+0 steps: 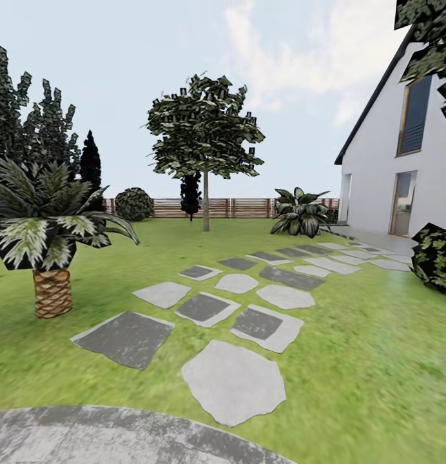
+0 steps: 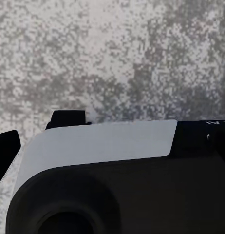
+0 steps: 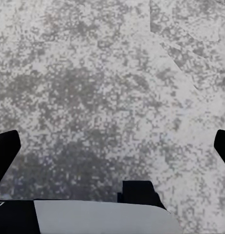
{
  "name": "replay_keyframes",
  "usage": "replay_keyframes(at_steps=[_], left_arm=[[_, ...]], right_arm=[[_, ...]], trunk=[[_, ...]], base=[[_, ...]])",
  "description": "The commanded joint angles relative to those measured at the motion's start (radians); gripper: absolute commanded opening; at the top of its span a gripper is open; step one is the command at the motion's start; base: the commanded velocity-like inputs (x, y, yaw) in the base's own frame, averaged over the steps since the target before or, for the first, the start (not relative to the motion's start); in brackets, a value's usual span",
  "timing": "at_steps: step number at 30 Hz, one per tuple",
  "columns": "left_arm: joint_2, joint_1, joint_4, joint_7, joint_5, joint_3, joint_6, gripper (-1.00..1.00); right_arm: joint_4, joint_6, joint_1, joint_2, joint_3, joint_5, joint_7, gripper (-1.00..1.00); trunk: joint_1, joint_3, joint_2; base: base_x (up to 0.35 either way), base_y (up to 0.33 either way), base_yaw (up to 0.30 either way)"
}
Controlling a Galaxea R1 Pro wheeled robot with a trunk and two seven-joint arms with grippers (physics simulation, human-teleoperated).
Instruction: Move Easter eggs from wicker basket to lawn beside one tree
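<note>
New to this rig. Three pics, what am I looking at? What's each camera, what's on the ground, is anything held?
It is a simulated wheeled robot with two arms, each ending in a claw. The big picture comes from its head camera, looking across a garden: the lawn, grey stepping stones leading toward a white house, a short palm, a slim-trunked tree and a wooden fence behind.

The two small pictures come from cameras on the wrists, both pointing down at mottled grey paving. Dark fingertips of the right claw sit at the picture's edges with only paving between them, so it looks open and empty. The left claw's state I cannot tell.
</note>
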Motion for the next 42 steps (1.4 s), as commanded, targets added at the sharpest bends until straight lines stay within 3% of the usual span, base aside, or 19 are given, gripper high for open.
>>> replay_keyframes(at_steps=[1, 17, 42], left_arm=[[0.0, 0.0, -0.002, -0.003, 0.004, 0.001, -0.001, 1.0], [0.0, 0.0, -0.002, -0.003, 0.004, 0.001, -0.001, 1.0], [0.0, 0.0, -0.001, -0.003, 0.004, 0.001, -0.001, 1.0]], right_arm=[[0.001, -0.003, -0.001, 0.0, -0.002, 0.0, 0.0, 1.0], [0.001, -0.003, -0.001, 0.0, -0.002, -0.001, 0.0, 1.0], [0.001, -0.003, -0.001, 0.0, -0.002, -0.001, 0.0, 1.0]], trunk=[[0.001, -0.001, 0.0], [0.001, -0.004, 0.0], [0.001, -0.043, 0.0]], base=[[0.317, -0.075, -0.001], [0.317, -0.075, 0.0], [0.317, -0.075, 0.0]])
